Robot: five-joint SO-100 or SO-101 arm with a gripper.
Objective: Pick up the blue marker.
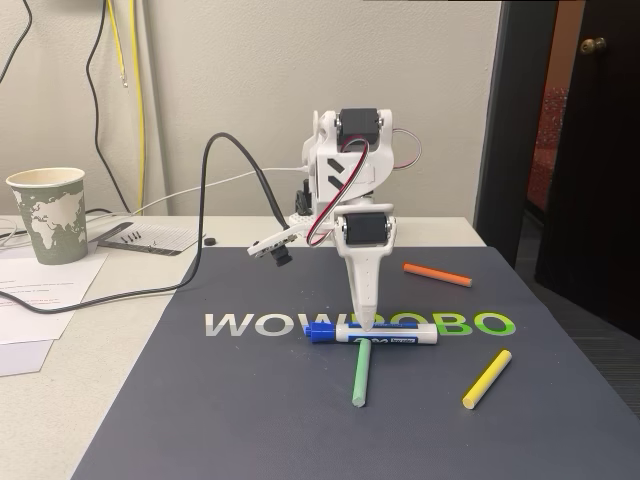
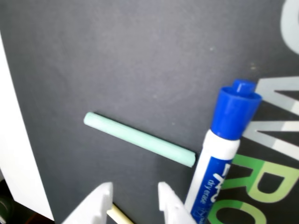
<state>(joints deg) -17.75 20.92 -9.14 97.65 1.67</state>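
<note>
In the wrist view, your gripper (image 2: 135,200) stood slightly parted and held nothing, the green stick (image 2: 140,138) above its tips and the blue marker (image 2: 223,149) just right of the right finger. In the fixed view, the gripper (image 1: 366,322) pointed down at the blue marker (image 1: 372,333) lying on the dark mat (image 1: 200,400).

On the dark mat (image 1: 300,420), the white claw (image 1: 366,322) points down at a slant, its tip at the blue marker (image 1: 372,333), which lies crosswise. A green stick (image 1: 361,372) lies just below it, a yellow stick (image 1: 487,379) and an orange stick (image 1: 437,274) apart. A paper cup (image 1: 49,214) stands on the tabletop (image 1: 60,400).
</note>
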